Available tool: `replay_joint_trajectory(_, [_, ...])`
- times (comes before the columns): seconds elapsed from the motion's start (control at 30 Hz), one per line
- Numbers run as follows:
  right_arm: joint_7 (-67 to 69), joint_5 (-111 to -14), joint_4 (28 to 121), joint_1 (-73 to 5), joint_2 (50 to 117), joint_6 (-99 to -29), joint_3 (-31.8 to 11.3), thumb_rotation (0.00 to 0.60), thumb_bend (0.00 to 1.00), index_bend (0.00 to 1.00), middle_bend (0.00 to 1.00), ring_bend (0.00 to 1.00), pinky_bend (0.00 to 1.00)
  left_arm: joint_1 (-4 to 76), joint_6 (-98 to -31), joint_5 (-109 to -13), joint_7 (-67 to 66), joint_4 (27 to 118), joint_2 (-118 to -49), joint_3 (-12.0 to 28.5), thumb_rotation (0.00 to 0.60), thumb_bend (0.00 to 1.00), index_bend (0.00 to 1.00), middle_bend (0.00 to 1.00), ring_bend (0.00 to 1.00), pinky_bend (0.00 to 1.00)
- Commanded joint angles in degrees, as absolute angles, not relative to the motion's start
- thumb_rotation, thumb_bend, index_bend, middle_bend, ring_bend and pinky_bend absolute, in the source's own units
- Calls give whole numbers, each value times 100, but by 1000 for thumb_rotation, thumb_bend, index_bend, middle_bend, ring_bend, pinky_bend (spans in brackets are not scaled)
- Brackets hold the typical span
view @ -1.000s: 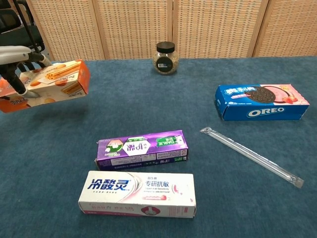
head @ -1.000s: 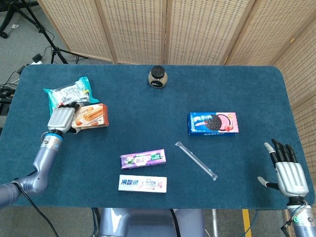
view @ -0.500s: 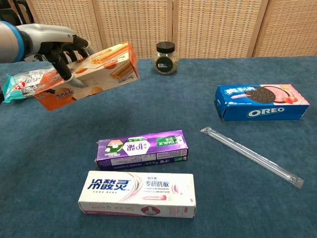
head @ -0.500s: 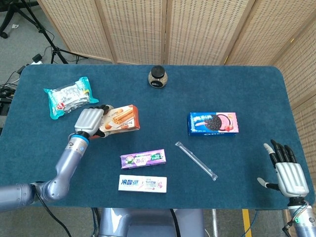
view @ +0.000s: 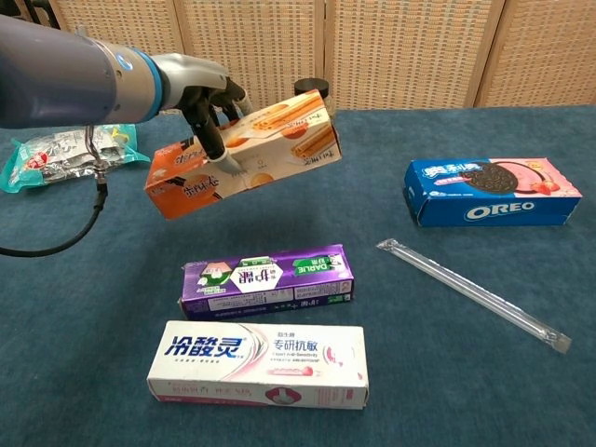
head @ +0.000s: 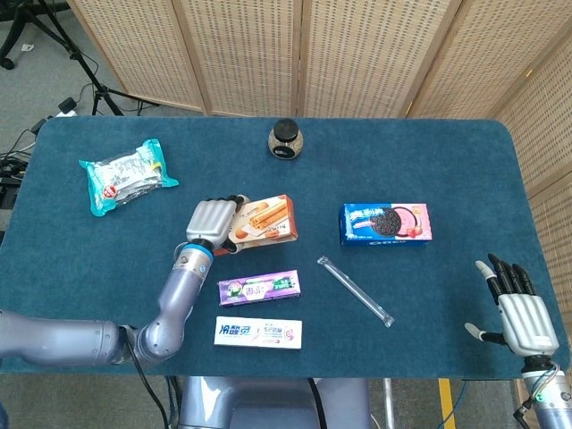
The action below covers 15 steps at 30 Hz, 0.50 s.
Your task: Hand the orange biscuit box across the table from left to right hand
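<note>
My left hand (head: 211,223) (view: 207,102) grips the orange biscuit box (head: 264,221) (view: 244,155) and holds it tilted above the table, near the middle and left of centre. The box's right end points up toward the jar. My right hand (head: 520,308) stays open with fingers spread at the table's front right corner, far from the box; the chest view does not show it.
A blue Oreo box (head: 385,222) (view: 491,191) lies right of centre. A clear straw packet (head: 355,290) (view: 473,292), a purple toothpaste box (head: 259,288) (view: 267,279) and a white one (head: 257,332) (view: 258,364) lie in front. A dark jar (head: 285,139) stands at the back, a snack bag (head: 127,173) at left.
My left hand has carried the orange box rightward from beside the snack bag to near the table's middle. My right hand has barely moved.
</note>
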State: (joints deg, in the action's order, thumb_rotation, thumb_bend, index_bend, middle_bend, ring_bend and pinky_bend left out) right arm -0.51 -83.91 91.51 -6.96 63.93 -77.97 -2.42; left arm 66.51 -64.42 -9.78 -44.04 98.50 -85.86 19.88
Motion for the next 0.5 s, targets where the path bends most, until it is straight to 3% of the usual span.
replay_joint_trajectory(0.03, [52,-8363,9113,-712,6370,-7752,-252,600,92,45,0,0,0,6830,-6404,-887,-4471,9519,-8903,1991,600,519,618,285,351,303])
replay_joint_trajectory(0.5, [223,-8413,9040,-739,6351,-7702,-226,600,92,45,0,0,0,7211,-6181,-1075,-4392,8545,-9879,2089,600,497,618,285,350,303])
